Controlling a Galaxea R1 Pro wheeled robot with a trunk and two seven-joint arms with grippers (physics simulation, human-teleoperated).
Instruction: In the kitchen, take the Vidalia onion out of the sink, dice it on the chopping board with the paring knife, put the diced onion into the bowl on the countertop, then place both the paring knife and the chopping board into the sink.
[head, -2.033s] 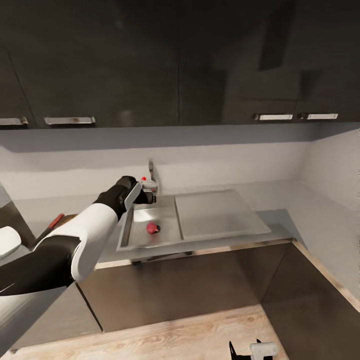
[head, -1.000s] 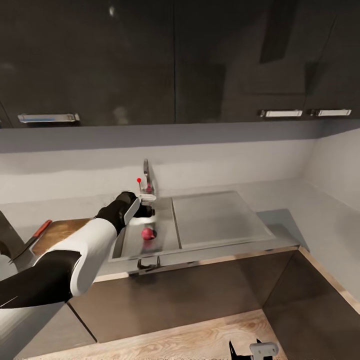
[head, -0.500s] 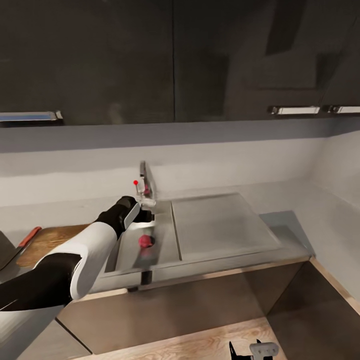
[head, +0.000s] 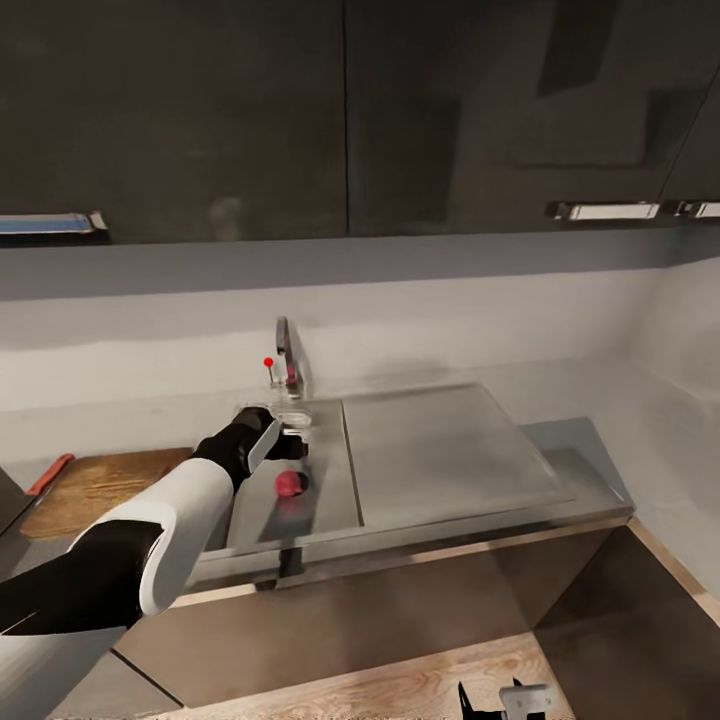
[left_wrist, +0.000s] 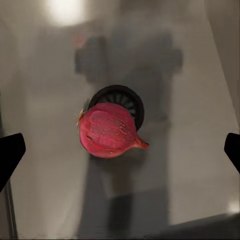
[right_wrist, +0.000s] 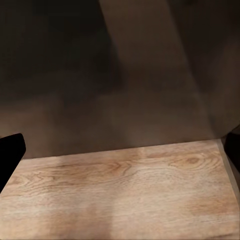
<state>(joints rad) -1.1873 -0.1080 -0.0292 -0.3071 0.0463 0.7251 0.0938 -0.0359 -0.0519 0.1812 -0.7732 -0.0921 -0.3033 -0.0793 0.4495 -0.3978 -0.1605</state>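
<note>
The Vidalia onion, a reddish bulb, lies on the round drain in the basin of the steel sink. My left gripper hangs just above and behind it, below the chrome tap. In the left wrist view the onion sits between the spread fingertips, untouched, so the left gripper is open. The chopping board lies on the countertop left of the sink, with the paring knife's red handle at its far left. The bowl is out of view. My right gripper stays low, open.
Dark wall cabinets hang over the counter. The flat drainboard takes up the sink's right half. Dark base cabinets stand below, and the counter turns a corner at the right. The right wrist view looks at the wooden floor.
The view has shifted, so the sink sits closer and lower. My left gripper has sunk from tap height to just over the onion. The onion has not moved.
</note>
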